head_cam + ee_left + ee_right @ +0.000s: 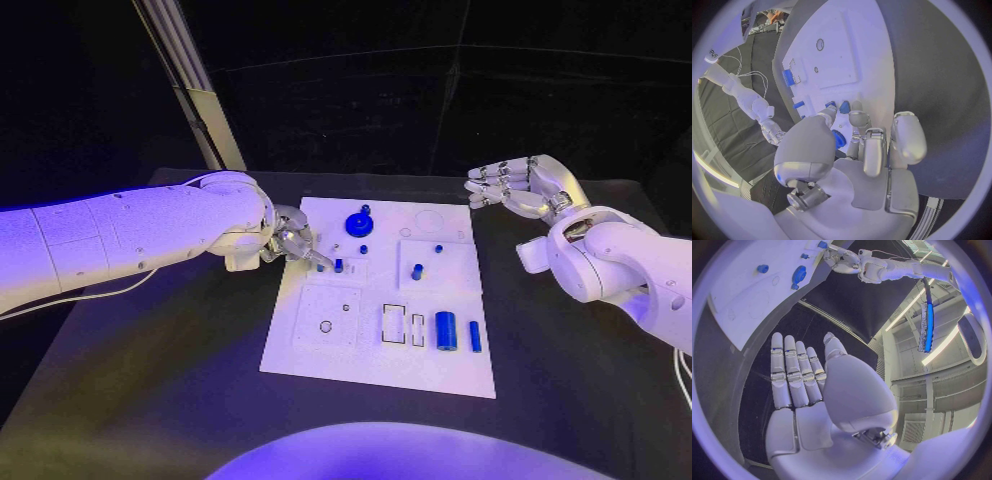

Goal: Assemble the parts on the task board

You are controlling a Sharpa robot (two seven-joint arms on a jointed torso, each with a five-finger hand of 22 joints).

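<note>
Overhead, the board [378, 345] lies mid-frame, the left hand [293, 240] at its upper-left edge, fingertips beside a small blue peg [339, 265] — whether pinching it, I cannot tell. The right hand [522, 187] hovers upper right off the board; its wrist view shows straight fingers [795, 372] pressed together — holding nothing.

The task board [378, 345] lies in the middle of the table [159, 390]. On its far part sits a round knobbed part [359, 222], with small pegs [417, 270] standing just nearer (their exact seats are hard to tell). Near the board's right edge two cylinders [447, 328] lie side by side. The left hand [293, 240] is at the board's far-left edge; the right hand [522, 185] hangs beyond its far-right corner, apart from it.
</note>
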